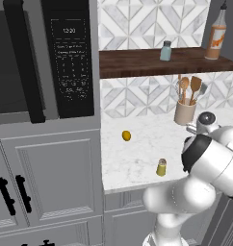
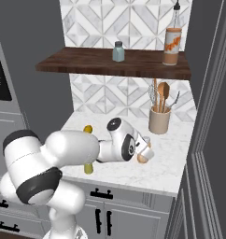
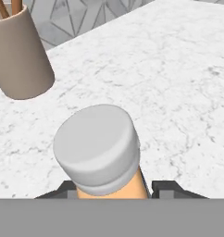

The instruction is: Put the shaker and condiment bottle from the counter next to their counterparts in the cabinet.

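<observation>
Straddling the condiment bottle (image 3: 107, 155), the gripper (image 3: 111, 190) has a dark fingertip low on either side of the pale-orange body, just under the greyish cap. The jaws look drawn in against the bottle's sides, so I judge them clamped on it, though the actual contact is hidden at the bottom of the hand view. The grip sits below the cap, likely so the wider cap can act as a stop if the bottle slips.

In the right base view the hand lies low over the counter (image 2: 171, 163), and the bottle's base appears to rest on the marble, not yet lifted (hard to be sure at this size). Just beyond stands a beige utensil holder (image 2: 159, 120) with wooden spoons, near enough that a straight vertical lift seems the safer exit.

The shaker (image 1: 161, 167) stands upright near the counter's front edge, well apart from the bottle; a small yellow lemon-like object (image 1: 126, 136) sits further back.

Up on the cabinet (image 2: 87, 65), the pale blue-grey shaker (image 2: 118, 52) and the tall long-necked bottle (image 2: 172, 39) stand well apart, with bare board beside each. The tall bottle is near the shelf's right end, so the free space to its left looks the easier landing place.
</observation>
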Motion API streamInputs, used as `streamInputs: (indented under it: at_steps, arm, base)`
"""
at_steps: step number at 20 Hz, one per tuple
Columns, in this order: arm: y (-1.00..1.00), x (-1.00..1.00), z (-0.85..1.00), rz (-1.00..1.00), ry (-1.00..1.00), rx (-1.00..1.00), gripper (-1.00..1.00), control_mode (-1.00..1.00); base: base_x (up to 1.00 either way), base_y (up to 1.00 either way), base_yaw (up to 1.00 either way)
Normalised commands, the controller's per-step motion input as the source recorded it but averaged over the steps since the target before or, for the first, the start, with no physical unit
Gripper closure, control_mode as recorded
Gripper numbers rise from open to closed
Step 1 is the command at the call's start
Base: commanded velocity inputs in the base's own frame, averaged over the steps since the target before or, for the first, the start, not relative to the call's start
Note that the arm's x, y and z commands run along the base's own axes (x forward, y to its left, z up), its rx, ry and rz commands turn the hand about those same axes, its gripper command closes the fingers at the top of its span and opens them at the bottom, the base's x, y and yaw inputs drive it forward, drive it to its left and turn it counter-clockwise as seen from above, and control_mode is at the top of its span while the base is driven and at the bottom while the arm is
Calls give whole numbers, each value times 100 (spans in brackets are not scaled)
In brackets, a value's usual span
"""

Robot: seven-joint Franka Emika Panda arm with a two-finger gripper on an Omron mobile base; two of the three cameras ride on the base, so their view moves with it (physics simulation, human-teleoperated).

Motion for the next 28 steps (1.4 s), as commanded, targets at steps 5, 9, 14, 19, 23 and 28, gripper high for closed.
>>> streamInputs:
  at_steps: [5,9,14,19,23,28]
  arm:
    - [-6,0,54,0,-12,0,100,-100]
    - [-6,0,57,0,-9,0,100,-100]
    - [0,0,56,0,-2,0,100,-100]
    - [0,0,57,0,-3,0,100,-100]
    - [0,0,58,0,-2,0,100,-100]
    - [0,0,55,0,-1,0,100,-100]
  base:
    - [0,0,0]
    - [0,0,0]
    - [0,0,0]
    - [0,0,0]
    - [0,0,0]
    - [0,0,0]
